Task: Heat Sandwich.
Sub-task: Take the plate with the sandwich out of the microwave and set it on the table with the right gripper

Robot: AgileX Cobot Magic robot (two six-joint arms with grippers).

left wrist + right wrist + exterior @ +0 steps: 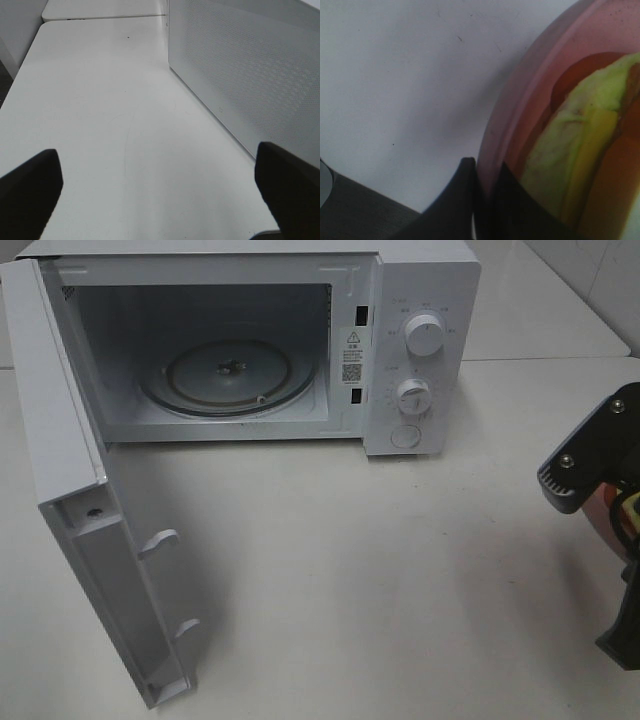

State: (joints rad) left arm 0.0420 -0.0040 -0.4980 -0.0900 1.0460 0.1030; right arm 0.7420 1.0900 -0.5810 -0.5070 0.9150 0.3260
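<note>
In the right wrist view the sandwich shows pale yellow-green and reddish layers and lies on a round pink plate. My right gripper is shut on the plate's rim, one finger on each side of it. From the high camera, the right gripper sits at the table's right edge, with only a sliver of the plate showing. My left gripper is open with nothing between its dark fingers; it hangs over bare table beside the microwave's perforated side wall.
The white microwave stands at the back with its door swung wide to the left. Its glass turntable is bare. White tabletop spreads between the microwave and the right gripper.
</note>
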